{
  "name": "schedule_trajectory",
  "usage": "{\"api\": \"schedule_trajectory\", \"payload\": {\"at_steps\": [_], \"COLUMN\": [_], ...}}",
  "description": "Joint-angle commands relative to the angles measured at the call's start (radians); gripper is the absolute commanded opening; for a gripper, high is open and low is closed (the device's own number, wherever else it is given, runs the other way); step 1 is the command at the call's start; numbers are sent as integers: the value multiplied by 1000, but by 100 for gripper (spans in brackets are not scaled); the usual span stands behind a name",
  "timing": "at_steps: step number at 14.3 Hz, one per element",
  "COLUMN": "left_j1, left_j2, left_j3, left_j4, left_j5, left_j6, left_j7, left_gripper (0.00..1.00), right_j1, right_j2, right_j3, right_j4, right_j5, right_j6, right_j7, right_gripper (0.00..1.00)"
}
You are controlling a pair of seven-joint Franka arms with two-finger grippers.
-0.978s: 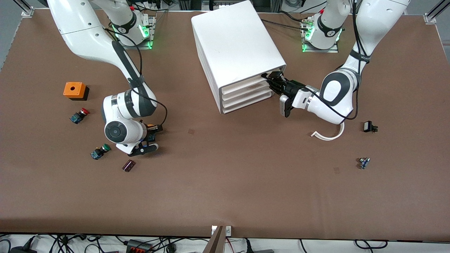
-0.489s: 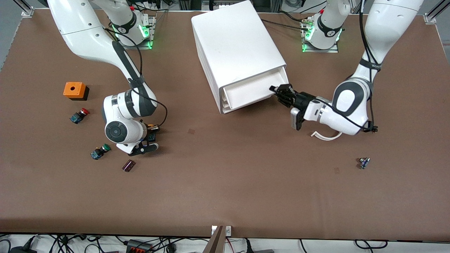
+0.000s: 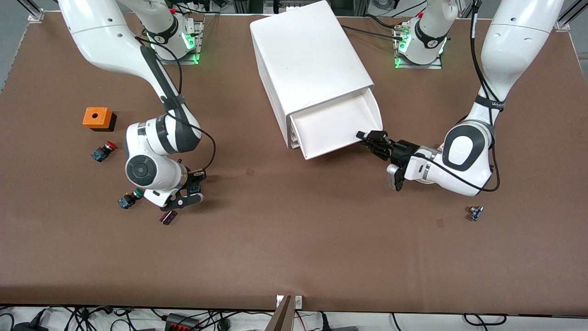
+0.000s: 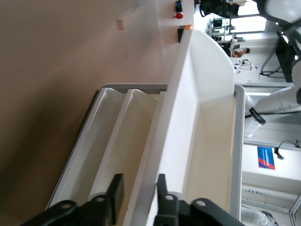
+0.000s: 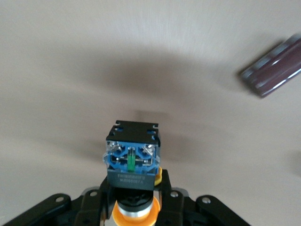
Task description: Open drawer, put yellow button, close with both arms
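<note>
The right gripper point(image 5: 134, 197) pinches the yellow button point(image 5: 132, 162) above the table near a dark block point(image 5: 274, 71), while the left gripper point(image 4: 137, 195), fingers spread, straddles the open drawer's point(image 3: 337, 126) front lip; a loose pinch could drop the button.

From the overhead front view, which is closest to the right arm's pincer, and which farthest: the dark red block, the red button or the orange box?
From the right pincer, which is shut on the yellow button:
1. Dark red block, beside it, nearer the camera.
2. Red button, toward the right arm's end of the table.
3. Orange box, just past the red button, farther from the camera.
</note>
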Motion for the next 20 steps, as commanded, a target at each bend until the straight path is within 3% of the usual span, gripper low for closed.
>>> {"api": "schedule_trajectory", "payload": {"at_steps": [1, 5, 8, 12, 14, 18, 20], "left_j1": [11, 11, 11, 9, 9, 55, 55], "left_j2": [-30, -65, -119, -171, -173, -157, -156], "left_j3": [3, 3, 1, 0, -6, 14, 12], "left_j4": [78, 285, 337, 339, 391, 498, 501], "left_j5": [93, 286, 466, 765, 900, 980, 1024], "left_j6": [-46, -228, -264, -253, -253, -239, -201], "left_j7": [-173, -522, -704, -801, -801, -798, -800], "left_gripper": [100, 100, 100, 100, 100, 100, 100], "right_j1": [5, 79, 117, 253, 335, 459, 508], "right_j2": [-13, -23, -26, -36, -29, -28, -22], "right_j3": [0, -4, 2, 0, 0, -3, -1], "right_j4": [146, 364, 477, 529, 573, 575, 575], "right_j5": [6, 0, 6, 6, 5, -2, -2], "right_j6": [-116, -274, -367, -367, -358, -280, -237], "right_j7": [-3, 0, 0, 120, 185, 334, 380], "right_gripper": [9, 9, 9, 9, 7, 5, 5]}}
